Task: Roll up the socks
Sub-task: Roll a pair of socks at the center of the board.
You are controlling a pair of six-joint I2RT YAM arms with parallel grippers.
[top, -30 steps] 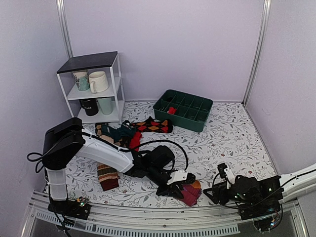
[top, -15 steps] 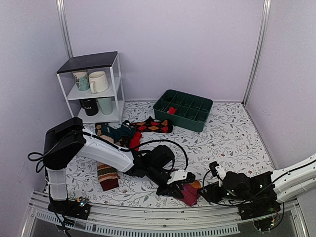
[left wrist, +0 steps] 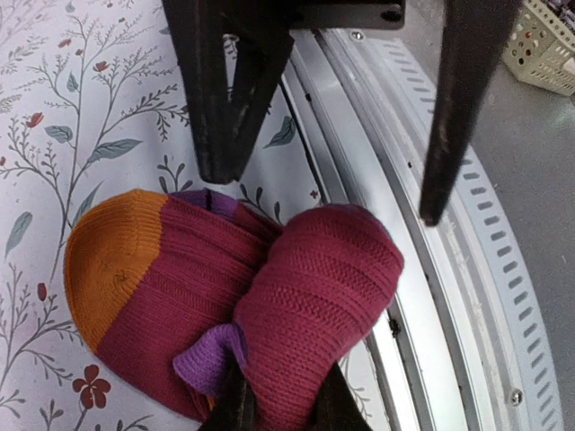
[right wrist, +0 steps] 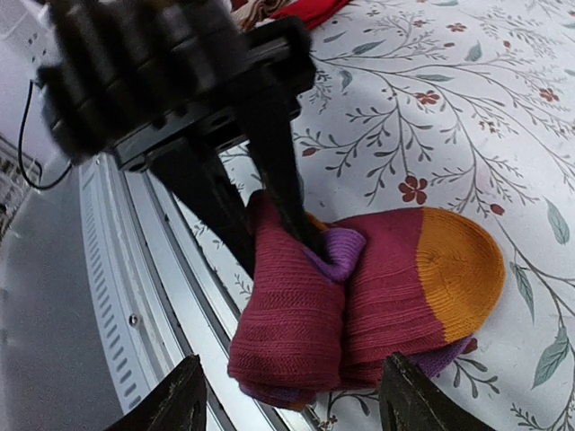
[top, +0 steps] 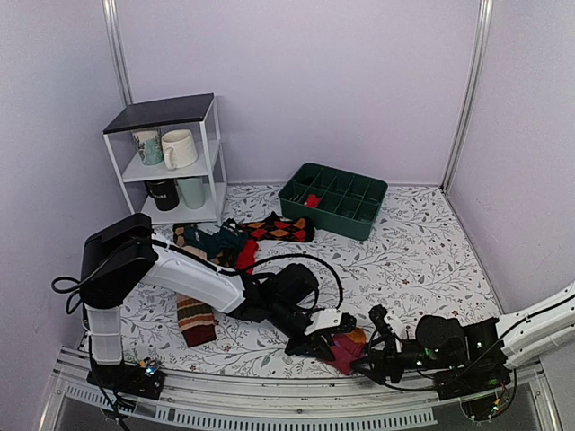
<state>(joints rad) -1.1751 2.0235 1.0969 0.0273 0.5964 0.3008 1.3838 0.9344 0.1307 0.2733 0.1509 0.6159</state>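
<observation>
The maroon socks point(top: 347, 349) with an orange toe and purple stripe lie as a folded bundle at the table's front edge. My left gripper point(top: 322, 338) is shut on a maroon fold of them point(left wrist: 305, 296), its fingertips point(left wrist: 235, 406) pinching it from both sides. My right gripper point(top: 370, 352) is open just right of the bundle. In the right wrist view its fingers point(right wrist: 184, 400) stand either side of the bundle point(right wrist: 359, 287), apart from it. A brown striped sock point(top: 195, 321), an argyle sock point(top: 278, 227), a teal sock point(top: 220, 241) and a red sock point(top: 246, 256) lie further back.
A green compartment tray point(top: 355, 224) with a red sock in it stands at the back. A white shelf point(top: 214, 153) with mugs stands at the back left. The metal rail point(left wrist: 422, 296) of the table's front edge runs right beside the bundle.
My right gripper has moved left along the front edge, up to the sock bundle. The left gripper has stayed shut on the socks in the same place.
</observation>
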